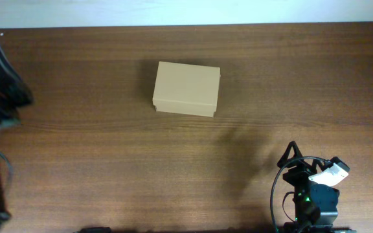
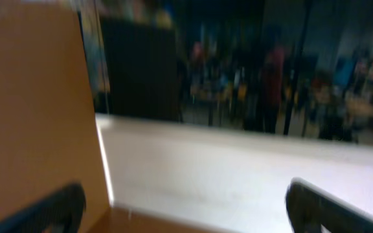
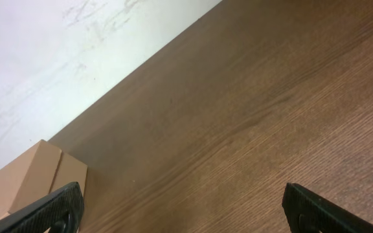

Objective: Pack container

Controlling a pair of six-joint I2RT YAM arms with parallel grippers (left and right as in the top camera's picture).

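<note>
Our left fingers (image 2: 50, 210) and right fingers (image 3: 50, 208) stand wide open and empty. A clumsy nudge at the closed container (image 1: 186, 88) could slide it towards the table's (image 1: 109, 162) far edge.

Closed tan container (image 1: 186, 88), mid-table, far side

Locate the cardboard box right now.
In the overhead view the cardboard box sits on the wooden table, midway across and in the far half, toward the back edge.

The container (image 1: 186, 88) is plain tan cardboard, matt and smooth. The table (image 1: 96, 162) is dark wood grain, faintly sheened. The right gripper (image 3: 181, 197) looks black matt plastic
</note>
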